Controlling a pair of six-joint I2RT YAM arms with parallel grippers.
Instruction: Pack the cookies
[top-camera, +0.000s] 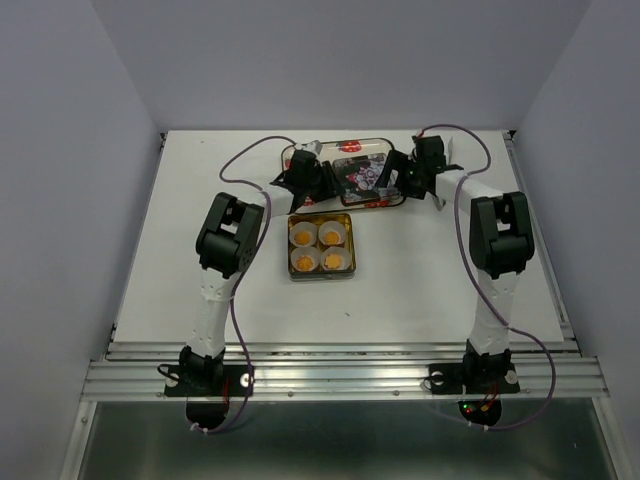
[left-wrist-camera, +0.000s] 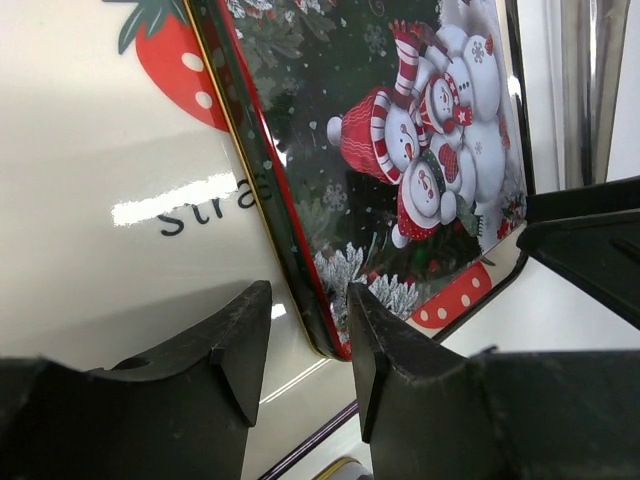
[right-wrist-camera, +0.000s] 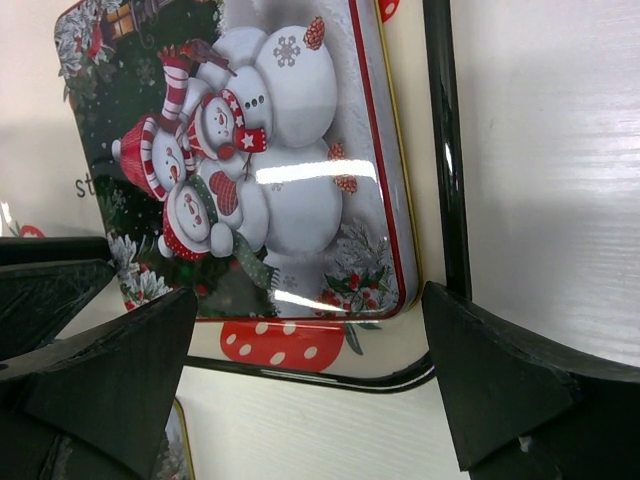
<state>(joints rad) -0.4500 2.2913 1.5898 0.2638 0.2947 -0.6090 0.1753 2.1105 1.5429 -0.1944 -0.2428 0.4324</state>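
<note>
White counter (top-camera: 420, 290), grey walls. Four cookies (top-camera: 319, 248) sit in the open tin (top-camera: 320, 279) at mid-counter, awaiting the lid (left-wrist-camera: 400, 200) — it lies on a tray (left-wrist-camera: 120, 250) at the far edge. Left gripper (left-wrist-camera: 307, 300) straddles its rim, jaws parted, unclamped; right gripper (right-wrist-camera: 310, 295) gapes wide alongside — likely to steady it.

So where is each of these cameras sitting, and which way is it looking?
Top: fixed above and behind the arms, looking down on the table; both arms and the cookies show.
Left wrist: on the left hand, facing the edge of the snowman lid; its two fingers show.
Right wrist: on the right hand, facing that lid's corner; its fingers show.
Shared: both wrist views see the lid and strawberry tray.
</note>
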